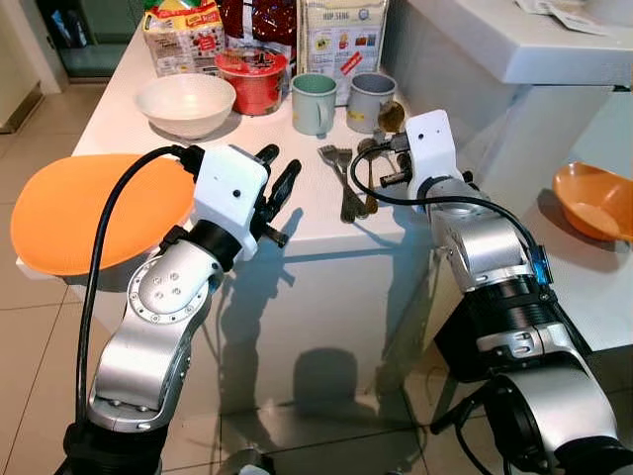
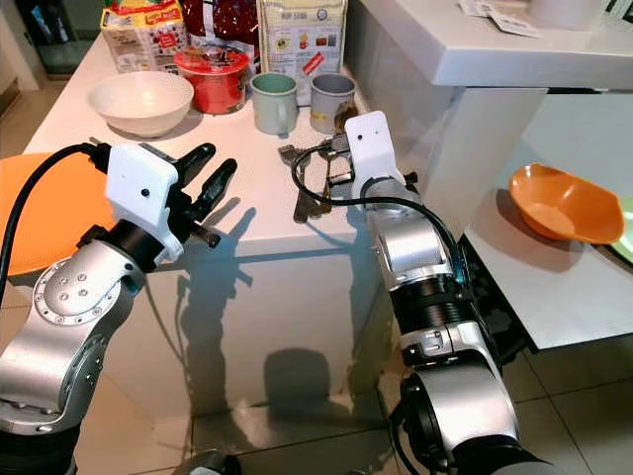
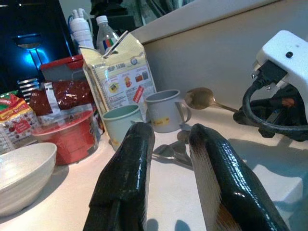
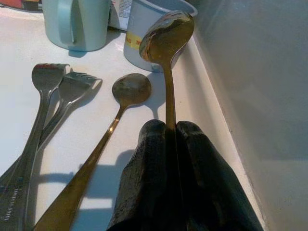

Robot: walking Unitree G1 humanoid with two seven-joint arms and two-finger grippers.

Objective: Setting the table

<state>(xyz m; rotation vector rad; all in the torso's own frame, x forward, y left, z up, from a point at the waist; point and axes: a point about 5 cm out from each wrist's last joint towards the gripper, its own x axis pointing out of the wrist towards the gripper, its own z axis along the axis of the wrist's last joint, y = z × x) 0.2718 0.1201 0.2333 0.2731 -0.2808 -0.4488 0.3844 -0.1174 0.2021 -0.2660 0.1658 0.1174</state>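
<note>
- spoon (image 4: 166,36) stands pinched by its handle in the right gripper (image 4: 169,132), bowl raised toward the grey mug (image 4: 144,21) at 12 o'clock.
- light, stiff, slick metal; judged best gripped mid-handle.
- left gripper (image 3: 171,144) hovers, fingers parted, holding nothing.

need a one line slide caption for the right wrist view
Right gripper shut on a gold spoon, lifted above a second spoon and two forks lying on the white table.
</note>
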